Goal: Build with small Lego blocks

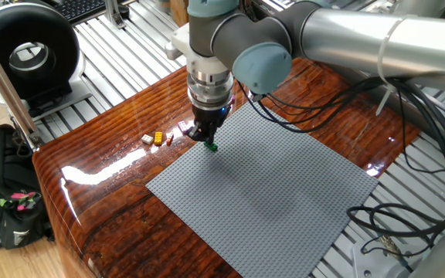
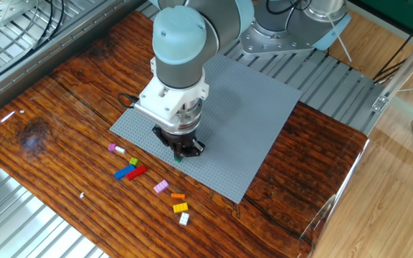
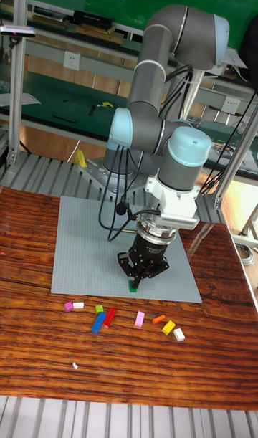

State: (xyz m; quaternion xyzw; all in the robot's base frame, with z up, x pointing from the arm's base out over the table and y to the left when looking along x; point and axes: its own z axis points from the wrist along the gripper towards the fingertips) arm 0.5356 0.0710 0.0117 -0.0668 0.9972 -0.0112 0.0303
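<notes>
Near the front edge of the large grey studded baseplate (image 3: 93,230), the black two-finger gripper (image 3: 136,280) of the UR5 arm points straight down w/ its closed fingers on top of a tiny green Lego brick (image 3: 133,288). That brick sits at the fingertips, right at the plate surface; can't tell if it's pressed onto the studs or just resting on them. Same brick shows as a green speck under the gripper (image 1: 208,142) in one fixed view (image 1: 212,147) and in the other fixed view (image 2: 179,158).

Rest of the small Lego blocks lie loose on the glossy dark wooden table (image 3: 43,366), off the plate, in a rough row beside its front edge. Left to right in the tall view: pink brick (image 3: 69,306), white brick (image 3: 78,305) touching it, small green brick (image 3: 99,309), long blue brick (image 3: 97,322) w/ a red brick (image 3: 109,317) just beside it, light pink brick (image 3: 139,319), thin orange piece (image 3: 159,318), yellow brick (image 3: 168,327), white brick (image 3: 178,334). A tiny white bit (image 3: 74,365) lies apart, nearer the table's front.

Black bag (image 1: 6,197) sits on the floor by the table corner.
</notes>
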